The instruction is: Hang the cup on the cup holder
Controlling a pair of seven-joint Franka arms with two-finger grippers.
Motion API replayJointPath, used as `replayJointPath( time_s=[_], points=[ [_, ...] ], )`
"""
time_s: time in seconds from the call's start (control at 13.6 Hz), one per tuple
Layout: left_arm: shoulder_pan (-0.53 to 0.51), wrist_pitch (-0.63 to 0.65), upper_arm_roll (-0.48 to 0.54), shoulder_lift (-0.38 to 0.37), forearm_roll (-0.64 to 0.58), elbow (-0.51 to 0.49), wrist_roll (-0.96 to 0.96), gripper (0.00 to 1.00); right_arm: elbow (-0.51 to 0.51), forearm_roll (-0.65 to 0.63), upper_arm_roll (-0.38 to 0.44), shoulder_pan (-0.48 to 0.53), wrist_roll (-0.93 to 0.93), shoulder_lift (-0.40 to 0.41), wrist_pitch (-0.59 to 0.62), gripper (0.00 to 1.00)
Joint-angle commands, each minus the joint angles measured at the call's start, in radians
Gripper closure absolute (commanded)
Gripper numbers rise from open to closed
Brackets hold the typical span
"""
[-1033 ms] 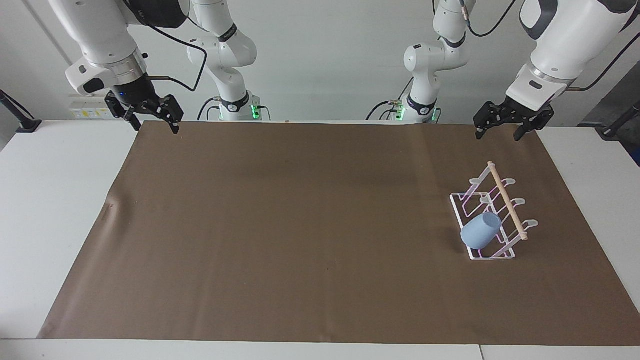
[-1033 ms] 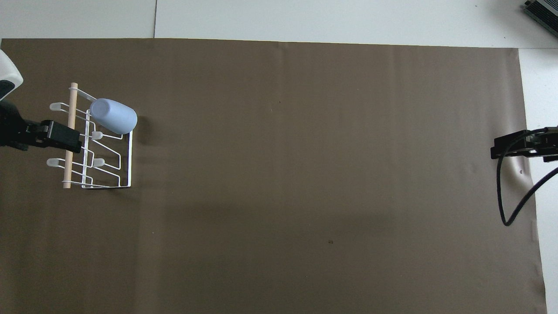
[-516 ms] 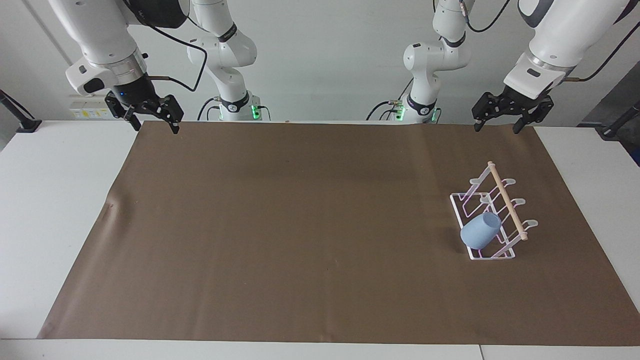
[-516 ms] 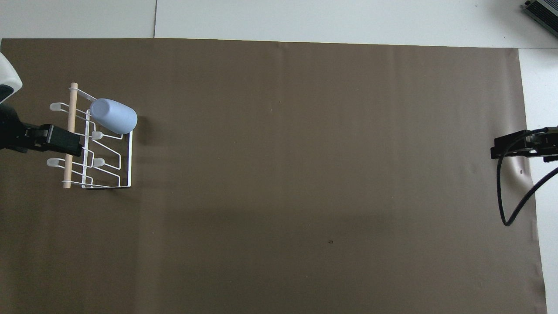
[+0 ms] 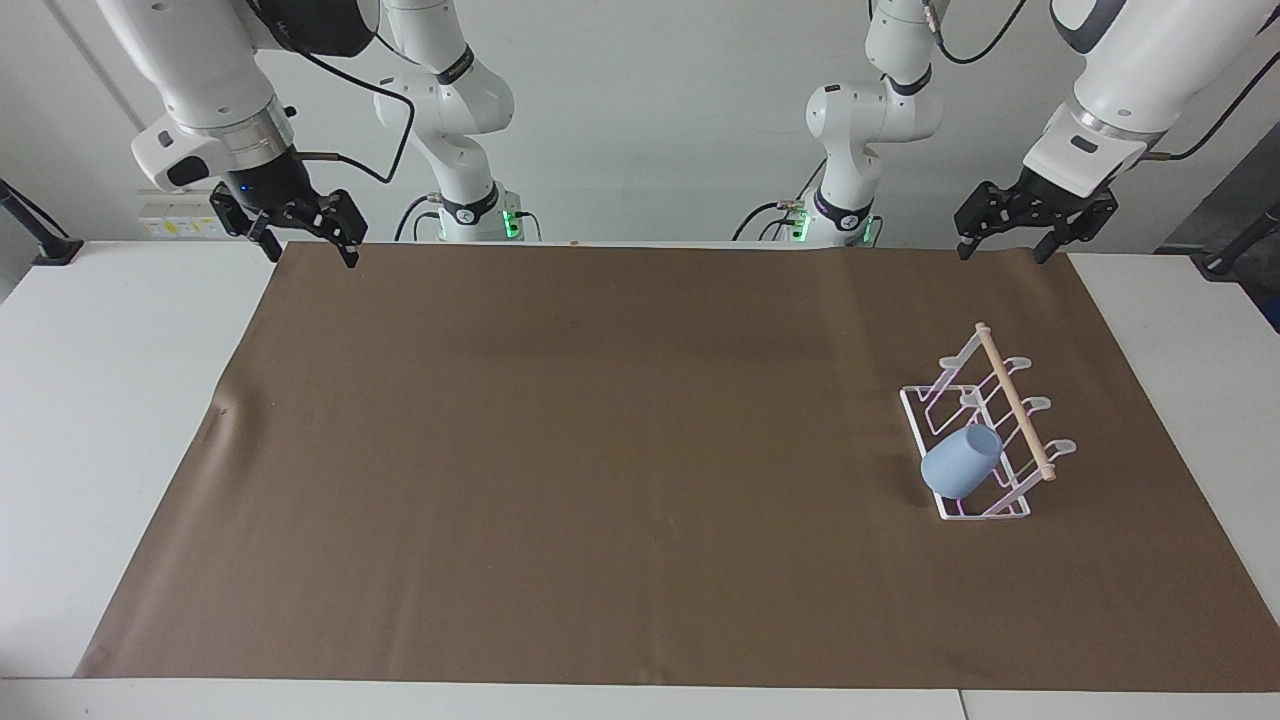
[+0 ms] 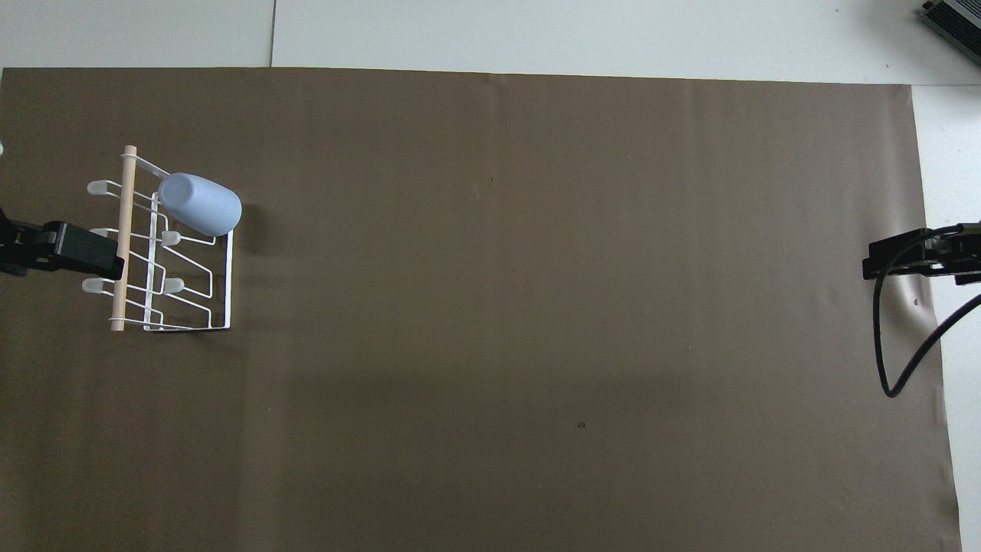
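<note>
2 arms up in the air, and neither one is carrying anything. The left gripper (image 5: 1037,236) hangs high over the mat, at the left arm's end of the table, fingers spread wide with clear air between the tips. In the overhead view only its dark tip (image 6: 73,251) pokes in at the frame's edge, overlapping the rack's wooden rod from above, but the facing view shows it well up and apart from the rack.

The right gripper (image 5: 305,228) waits over the middle of the mat's edge at the right arm's end of the table, fingers spread too, nothing between them. From overhead just its black tip (image 6: 912,257) and a looping cable show at the edge.

Now the cup (image 5: 962,462): light blue, tipped on its side and slanted, base toward the wooden rod (image 5: 1015,402), mouth pointing out toward the middle of the table. It sits on the cup holder (image 5: 985,512) at the end of the rack farther from the robots, hung over 1 of the slanted wire loops. Seen from above, the cup (image 6: 199,204) overhangs the cup holder's (image 6: 228,280) base frame a little.

The rack stands on the brown mat (image 5: 600,450), toward the left arm's end of the table, well apart from both grippers. The mat lies on the white table (image 5: 90,400).
</note>
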State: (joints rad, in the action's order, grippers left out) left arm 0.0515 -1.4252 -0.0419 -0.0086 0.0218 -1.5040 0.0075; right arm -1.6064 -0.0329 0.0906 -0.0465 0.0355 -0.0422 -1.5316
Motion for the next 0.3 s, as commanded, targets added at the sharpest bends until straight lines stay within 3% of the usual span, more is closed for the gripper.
replayJointPath(
  time_s=[0.0, 0.22],
  points=[
    [0.022, 0.022, 0.016, -0.004, 0.013, 0.002, 0.009, 0.0, 0.0, -0.013, -0.002, 0.004, -0.019, -0.002, -0.002, 0.0],
    [0.033, 0.011, 0.016, -0.007, 0.013, -0.008, 0.009, 0.0, 0.0, -0.013, 0.001, 0.005, -0.02, -0.007, 0.001, 0.0]
  ],
)
